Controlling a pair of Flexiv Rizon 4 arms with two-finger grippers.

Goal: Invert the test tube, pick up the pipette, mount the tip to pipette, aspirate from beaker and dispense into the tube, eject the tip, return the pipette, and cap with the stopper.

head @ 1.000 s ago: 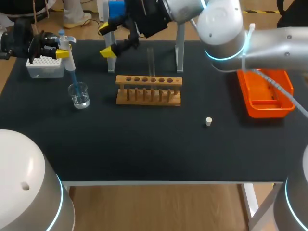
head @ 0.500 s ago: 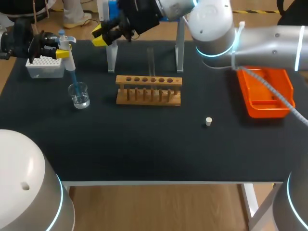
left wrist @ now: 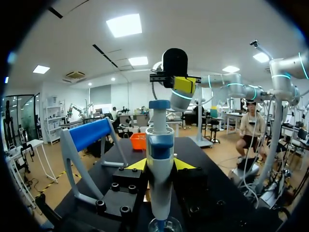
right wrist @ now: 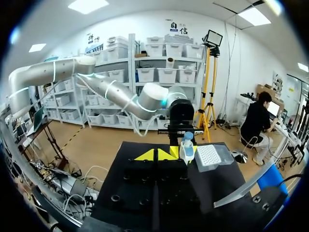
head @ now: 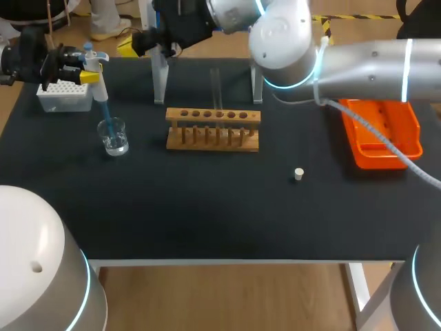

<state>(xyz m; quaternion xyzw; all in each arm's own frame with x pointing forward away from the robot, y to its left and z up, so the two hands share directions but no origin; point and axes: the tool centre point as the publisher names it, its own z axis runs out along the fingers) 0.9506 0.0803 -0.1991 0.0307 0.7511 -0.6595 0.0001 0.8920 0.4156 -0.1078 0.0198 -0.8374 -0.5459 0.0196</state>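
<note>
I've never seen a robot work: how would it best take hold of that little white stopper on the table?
By its sides, coming straight down from above. The stopper is small and low on the table, so a sideways approach would likely scrape the surface; nothing stands close by, so there is room to close in.

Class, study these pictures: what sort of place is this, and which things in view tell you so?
Most likely a laboratory bench set up for robotic liquid handling. A wooden test tube rack stands mid-table, a pipette dips into a glass beaker, and a white tip box sits nearby.
</note>
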